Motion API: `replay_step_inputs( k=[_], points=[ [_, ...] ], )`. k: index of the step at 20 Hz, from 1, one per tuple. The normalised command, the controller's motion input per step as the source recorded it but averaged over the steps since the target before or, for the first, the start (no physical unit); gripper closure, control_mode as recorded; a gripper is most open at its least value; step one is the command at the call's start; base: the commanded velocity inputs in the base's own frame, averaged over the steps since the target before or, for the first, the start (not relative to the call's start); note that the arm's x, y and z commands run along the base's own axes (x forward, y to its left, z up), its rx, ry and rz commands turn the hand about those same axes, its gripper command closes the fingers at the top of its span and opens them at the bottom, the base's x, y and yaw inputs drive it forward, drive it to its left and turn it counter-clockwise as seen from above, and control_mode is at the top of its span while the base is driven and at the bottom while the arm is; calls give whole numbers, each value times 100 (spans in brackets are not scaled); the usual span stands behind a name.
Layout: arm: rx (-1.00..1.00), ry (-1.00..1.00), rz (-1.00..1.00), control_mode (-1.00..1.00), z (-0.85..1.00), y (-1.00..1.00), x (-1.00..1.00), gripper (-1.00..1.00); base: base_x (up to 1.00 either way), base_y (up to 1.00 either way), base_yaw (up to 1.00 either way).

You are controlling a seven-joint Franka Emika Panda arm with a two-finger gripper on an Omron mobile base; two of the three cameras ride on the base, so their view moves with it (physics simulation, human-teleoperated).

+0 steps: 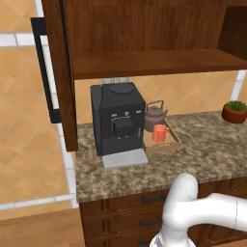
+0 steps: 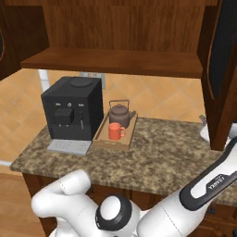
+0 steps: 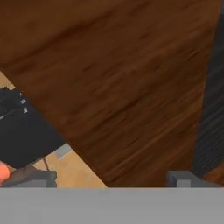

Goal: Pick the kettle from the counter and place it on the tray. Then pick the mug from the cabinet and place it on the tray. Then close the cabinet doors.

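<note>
In the left base view, the kettle (image 1: 155, 116) and the mug (image 1: 159, 133) both sit in the tray (image 1: 171, 144), which lies on the counter (image 1: 202, 154) just to the right of the coffee machine (image 1: 118, 123). The mug stands in front of the kettle, close to it. The left cabinet door (image 1: 60, 72) hangs open, edge-on to the camera, with its black bar handle (image 1: 44, 72) on the outer face. Above the counter the cabinet (image 1: 144, 29) stands open, its wooden shelf (image 1: 154, 62) bare. A potted plant (image 1: 235, 111) stands at the far right of the counter. The white arm bends across the bottom right corner.

In the right base view, the same tray (image 2: 101, 139) holds the kettle (image 2: 119, 114) behind and the mug (image 2: 115, 132) in front (handle turned to the right). The coffee machine (image 2: 74, 111) is to the left, touching or nearly touching the tray. The right cabinet door (image 2: 221, 69) stands open at the right edge, and the arm reaches up toward it from below.

In the hand view, wood grain is very close to the camera, most likely the face of a cabinet door (image 3: 131, 78), with a dark strip along the right side. The gripper (image 3: 111, 178) shows two finger tips (image 3: 41, 178) set wide apart at the bottom, with nothing between them.
</note>
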Motion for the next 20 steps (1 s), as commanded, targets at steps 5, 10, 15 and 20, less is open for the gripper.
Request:
replay_step_inputs(
  k=[5,10,15,20],
  points=[
    [-25,-9,-7,-100,28,85,0,-100,0,0,0],
    [-22,-3,-18,-100,15,83,0,-100,0,0,0],
    [-18,0,-25,-100,0,78,22,-100,0,0,0],
    [-20,0,-25,-100,0,67,57,-100,0,0,0]
  ],
)
